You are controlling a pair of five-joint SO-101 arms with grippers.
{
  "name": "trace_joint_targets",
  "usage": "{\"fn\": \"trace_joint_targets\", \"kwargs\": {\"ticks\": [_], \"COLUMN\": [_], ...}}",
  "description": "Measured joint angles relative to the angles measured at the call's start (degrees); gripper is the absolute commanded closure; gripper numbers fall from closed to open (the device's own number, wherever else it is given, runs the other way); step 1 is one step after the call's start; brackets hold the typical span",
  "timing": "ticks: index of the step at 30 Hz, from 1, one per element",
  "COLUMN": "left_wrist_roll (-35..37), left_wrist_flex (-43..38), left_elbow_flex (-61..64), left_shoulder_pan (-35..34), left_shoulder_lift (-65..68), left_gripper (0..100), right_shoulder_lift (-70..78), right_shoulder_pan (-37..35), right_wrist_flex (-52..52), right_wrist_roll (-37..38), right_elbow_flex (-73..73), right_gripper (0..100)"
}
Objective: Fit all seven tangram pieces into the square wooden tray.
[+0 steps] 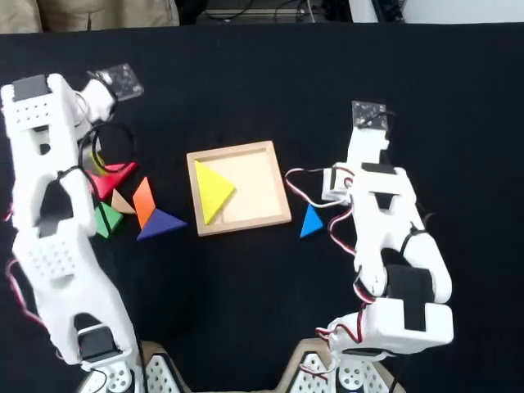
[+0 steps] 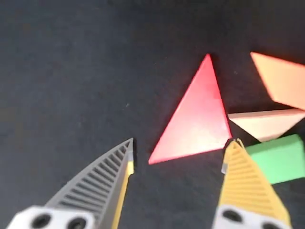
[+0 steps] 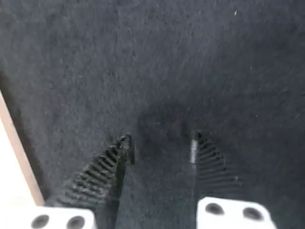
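- The tray [image 1: 280,190] lies mid-table on the black cloth [image 1: 246,82], turned slightly off square.
- A yellow triangle [image 1: 213,190] lies flat inside the tray, on its 9 o'clock half; the 3 o'clock half shows bare wood.
- A small blue triangle [image 1: 311,222] lies on the cloth just beside the tray, at about 4 o'clock from its centre, near the right arm [image 1: 385,213].
- Five pieces lie in a loose cluster on the cloth at 8 to 9 o'clock from the tray.
- Of these, the red triangle [image 1: 112,178] is farthest toward 9 o'clock, partly under the left arm [image 1: 49,205].
- The orange piece [image 1: 143,201] is at its 4 o'clock, and the tan triangle [image 1: 123,202] sits between the two.
- The green piece [image 1: 105,219] is at 6 o'clock from the red one.
- The dark blue triangle [image 1: 161,223] is nearest the tray, touching the orange piece's lower end.
- The left gripper [image 2: 182,143] hangs low over the red triangle [image 2: 195,117] with its fingers wide apart and nothing held.
- The yellow finger's tip is right at one corner of that triangle, beside the tan triangle [image 2: 267,124] and the green piece [image 2: 279,160]; whether it touches cannot be told.
- The orange piece [image 2: 281,81] lies just past them.
- The right gripper [image 3: 161,138] hangs over bare cloth with its fingers apart and nothing held; the tray's rim [image 3: 19,148] lies close beside it.
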Motion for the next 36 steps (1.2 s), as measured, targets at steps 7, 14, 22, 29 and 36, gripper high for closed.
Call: {"fn": "trace_joint_targets", "kwargs": {"ticks": [7,14,22,29,36], "left_wrist_roll": [-2.8,-4.4,-4.5,-5.4,-5.4], "left_wrist_flex": [5.3,10.2,10.8,10.9,10.9], "left_elbow_flex": [-13.8,-21.8,-29.6,-37.5,-46.2], "left_shoulder_pan": [0.0,0.0,-1.3,-3.0,-3.1], "left_shoulder_lift": [12.2,18.9,24.8,29.5,34.3], "left_gripper": [70,71,71,71,71], "right_shoulder_lift": [0.0,0.0,0.0,0.0,0.0], "right_shoulder_pan": [0.0,0.0,0.0,0.0,0.0], "right_wrist_flex": [-1.8,-1.8,-1.8,-1.8,-1.8], "right_wrist_roll": [0.2,3.1,3.3,3.3,3.3], "right_elbow_flex": [0.0,0.0,0.0,0.0,0.0], "right_gripper": [77.9,77.9,77.9,77.9,77.9]}}
